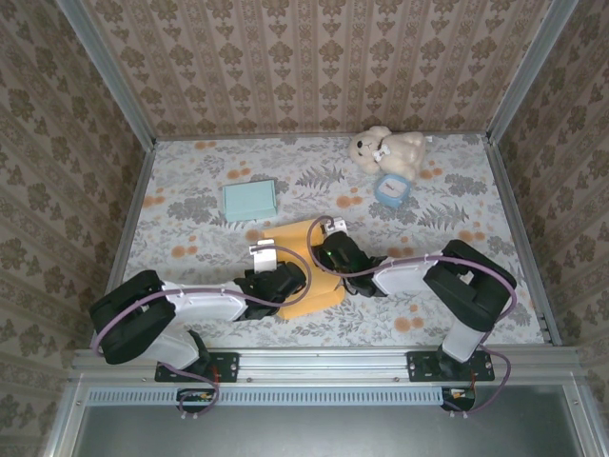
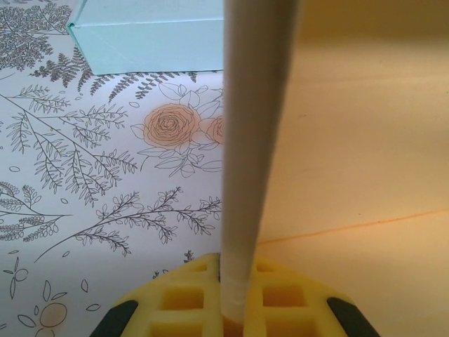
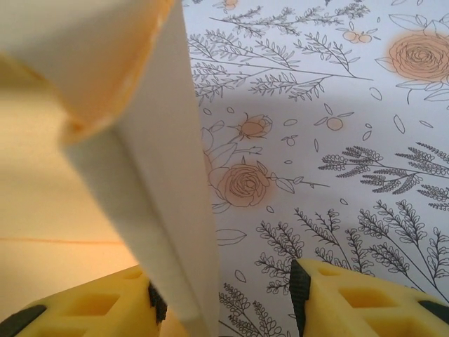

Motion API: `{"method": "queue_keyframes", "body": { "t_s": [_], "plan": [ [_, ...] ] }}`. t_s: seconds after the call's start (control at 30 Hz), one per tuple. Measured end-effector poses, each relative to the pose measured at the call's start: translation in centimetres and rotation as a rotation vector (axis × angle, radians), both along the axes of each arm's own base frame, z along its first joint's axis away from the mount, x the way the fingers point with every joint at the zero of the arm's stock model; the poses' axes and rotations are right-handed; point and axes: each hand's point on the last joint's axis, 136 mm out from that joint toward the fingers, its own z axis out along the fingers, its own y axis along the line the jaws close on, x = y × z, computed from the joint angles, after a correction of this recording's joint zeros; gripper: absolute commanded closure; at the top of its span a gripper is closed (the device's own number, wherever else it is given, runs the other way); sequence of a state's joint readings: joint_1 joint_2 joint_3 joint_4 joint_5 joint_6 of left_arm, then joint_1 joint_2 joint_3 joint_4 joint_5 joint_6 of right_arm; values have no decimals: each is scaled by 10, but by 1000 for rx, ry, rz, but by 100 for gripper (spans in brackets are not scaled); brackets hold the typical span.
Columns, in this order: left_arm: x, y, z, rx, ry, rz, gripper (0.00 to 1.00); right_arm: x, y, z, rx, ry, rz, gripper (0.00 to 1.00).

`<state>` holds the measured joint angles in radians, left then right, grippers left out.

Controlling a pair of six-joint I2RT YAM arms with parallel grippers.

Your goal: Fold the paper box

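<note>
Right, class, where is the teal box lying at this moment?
In the top view the teal box lies left of centre, just beyond the orange paper box and well left of the teddy bear.

Paper box (image 1: 297, 238): orange-yellow card, lying on the floral surface, midway across and towards the near edge. Partly folded. Base panel (image 2: 365, 175) flat, with a faint crease line across it. Side flap (image 2: 245, 140) raised upright and seen edge-on, pale cream, its lower edge pinched in the left claw (image 2: 235, 298). From the right wrist, a raised wall (image 3: 165, 189) standing steeply, cream outside, orange inside, folded over at the top.
</note>
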<state>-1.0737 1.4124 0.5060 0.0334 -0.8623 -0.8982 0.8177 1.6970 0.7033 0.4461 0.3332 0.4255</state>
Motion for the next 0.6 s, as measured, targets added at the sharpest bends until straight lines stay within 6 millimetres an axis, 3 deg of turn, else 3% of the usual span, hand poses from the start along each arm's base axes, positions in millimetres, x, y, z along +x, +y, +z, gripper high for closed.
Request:
{"method": "queue_keyframes", "body": {
  "t_s": [0.33,0.6],
  "plan": [
    [1,0,-8,23,15,-4,100,-10,1,35,85,-44,40,47],
    [10,-14,-1,39,-3,-91,100,-38,-28,67,110,-65,42,42]
  ]
}}
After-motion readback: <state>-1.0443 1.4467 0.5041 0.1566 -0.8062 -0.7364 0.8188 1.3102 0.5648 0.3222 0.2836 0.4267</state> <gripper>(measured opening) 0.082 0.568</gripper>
